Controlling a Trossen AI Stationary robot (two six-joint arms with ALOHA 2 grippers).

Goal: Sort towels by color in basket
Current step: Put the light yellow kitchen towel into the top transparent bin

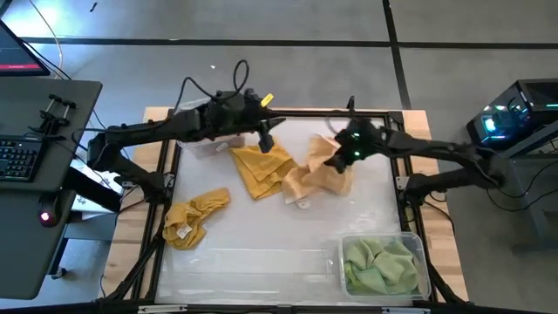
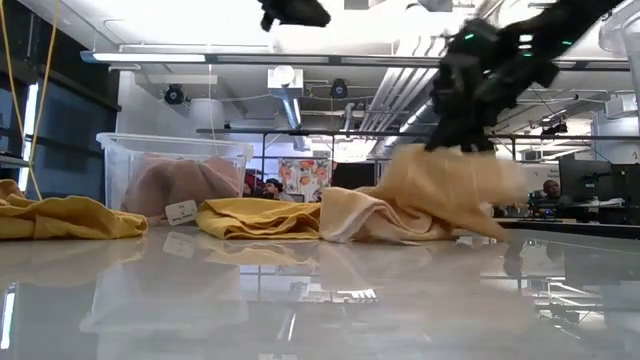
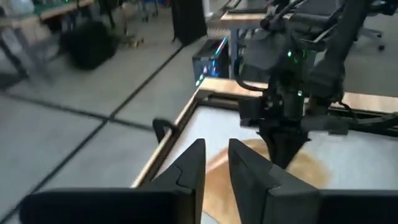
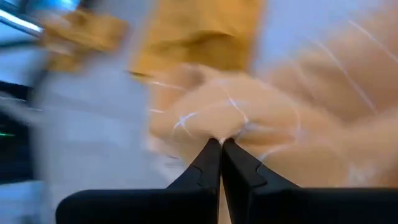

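Note:
A peach-orange towel (image 1: 318,179) (image 2: 440,190) sits mid-table, with my right gripper (image 1: 336,157) (image 4: 219,143) shut on its top. A mustard yellow towel (image 1: 260,170) (image 2: 260,215) lies flat beside it on its left. My left gripper (image 1: 264,142) (image 3: 216,149) hovers over this towel's far edge, open by a narrow gap and empty. A second mustard towel (image 1: 193,218) lies crumpled near the table's left edge. Light green towels (image 1: 379,262) fill a clear basket (image 1: 422,253) at the near right. A dusty pink towel (image 2: 175,185) rests in a clear bin (image 2: 170,150) at the far left. My right gripper pinches a gathered bunch of the peach towel's upper folds (image 4: 233,124) between its two fingers, coming from above and slanting down. The towel is drawn up into a peak under the fingers (image 2: 460,140), while its lower part (image 2: 380,225) still lies on the table.
The white tabletop (image 1: 261,253) is bare along the near side between the crumpled mustard towel and the green basket. A wooden frame (image 1: 410,187) borders the table. A desk with a keyboard (image 1: 17,157) stands to the left, and lit equipment (image 1: 510,118) to the right.

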